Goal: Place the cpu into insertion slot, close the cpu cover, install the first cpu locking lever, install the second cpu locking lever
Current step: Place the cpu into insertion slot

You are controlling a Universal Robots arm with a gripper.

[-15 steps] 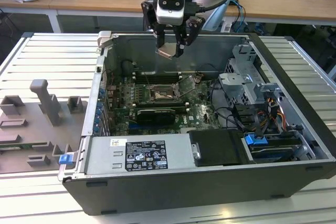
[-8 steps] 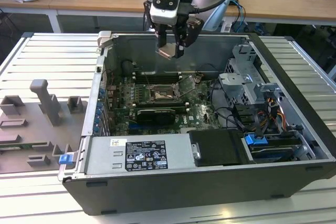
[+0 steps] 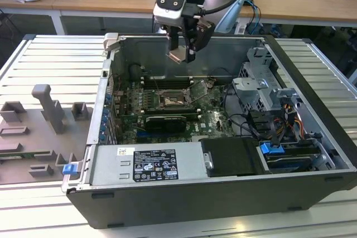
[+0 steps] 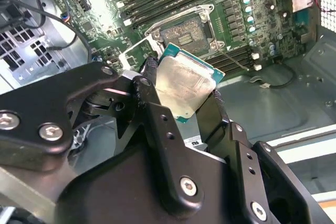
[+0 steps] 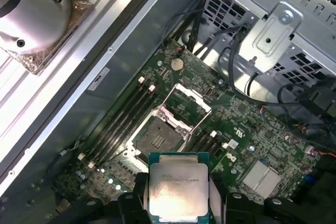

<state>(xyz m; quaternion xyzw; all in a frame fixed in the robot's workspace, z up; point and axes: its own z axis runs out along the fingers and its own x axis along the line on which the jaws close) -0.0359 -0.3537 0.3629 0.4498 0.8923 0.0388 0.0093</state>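
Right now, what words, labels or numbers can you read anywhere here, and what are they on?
None can be read.
cpu face: printed lines, too small to read.
White label on the power supply: too small to read.
Sticker on the case wall: too small to read.

The pincer (image 5: 178,203) grips the chip (image 5: 178,184) by two opposite edges between its black fingers (image 5: 139,190), the pale metal face turned to the camera; close by on the green board (image 5: 236,124) the socket (image 5: 156,139) lies bare, its dark centre ringed by a silver rim; the cover (image 5: 188,102) stands swung back from it, on the side away from the chip; long black memory slots (image 5: 119,121) flank the socket; black cables (image 5: 231,59) run towards a silver perforated cage (image 5: 273,30).
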